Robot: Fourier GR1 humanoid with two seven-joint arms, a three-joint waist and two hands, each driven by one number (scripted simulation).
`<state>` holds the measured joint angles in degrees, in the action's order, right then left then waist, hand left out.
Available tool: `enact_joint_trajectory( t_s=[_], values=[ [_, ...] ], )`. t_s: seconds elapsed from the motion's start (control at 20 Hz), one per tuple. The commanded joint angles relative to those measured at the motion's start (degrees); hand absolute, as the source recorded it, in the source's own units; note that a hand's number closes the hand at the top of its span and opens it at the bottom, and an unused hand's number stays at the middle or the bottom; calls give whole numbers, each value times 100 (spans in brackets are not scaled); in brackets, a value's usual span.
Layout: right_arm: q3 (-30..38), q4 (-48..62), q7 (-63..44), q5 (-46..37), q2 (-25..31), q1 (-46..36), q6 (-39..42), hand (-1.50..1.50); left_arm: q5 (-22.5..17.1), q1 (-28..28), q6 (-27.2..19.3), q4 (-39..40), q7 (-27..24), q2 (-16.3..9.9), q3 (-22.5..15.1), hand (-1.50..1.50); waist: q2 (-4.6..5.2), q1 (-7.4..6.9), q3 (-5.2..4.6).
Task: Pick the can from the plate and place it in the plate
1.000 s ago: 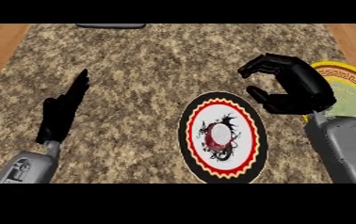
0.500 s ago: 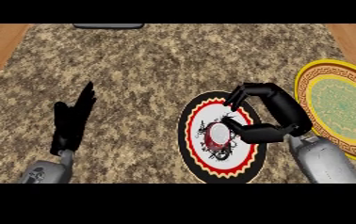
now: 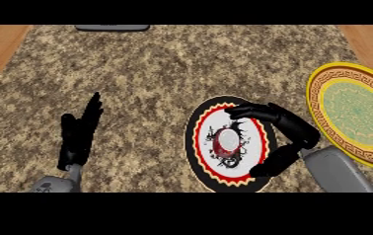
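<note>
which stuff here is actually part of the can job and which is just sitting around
Part of the job:
can
black and red plate under it
yellow and green plate at the right edge
right hand, open, curved around the can

Just there:
left hand, resting open
dark object at the counter's far edge

we see the yellow plate (image 3: pixel 342 113) cut off at the right edge, the right hand (image 3: pixel 287 130) hiding part of the red-rimmed plate (image 3: pixel 200 145).
</note>
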<state>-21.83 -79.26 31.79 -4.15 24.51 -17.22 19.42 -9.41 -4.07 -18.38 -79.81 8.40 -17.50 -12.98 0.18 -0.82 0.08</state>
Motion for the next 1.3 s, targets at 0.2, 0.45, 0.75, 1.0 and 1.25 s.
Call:
enact_joint_trajectory(
  t_s=[0.2,0.45,0.75,1.0,1.25],
  values=[
    [-302,-126,-679,-1456,423,-875,-118,-150,199,-116,-91,245,-19,214,-39,0,-14,59,-13],
    [-608,-511,-1636,-1683,777,-1332,904,-150,140,103,5,-220,168,42,30,0,-34,21,-14],
    [-983,-576,-2011,-2139,560,-1214,1451,-150,296,282,-101,-618,348,118,13,0,-30,30,-7],
    [-887,-555,-2563,-2517,-175,-1254,1814,-150,430,35,51,-198,278,295,218,0,-22,67,-9],
    [-448,-462,-1812,-2919,117,-951,1995,-150,530,337,263,-492,304,275,366,0,-22,72,-8]
  ],
)
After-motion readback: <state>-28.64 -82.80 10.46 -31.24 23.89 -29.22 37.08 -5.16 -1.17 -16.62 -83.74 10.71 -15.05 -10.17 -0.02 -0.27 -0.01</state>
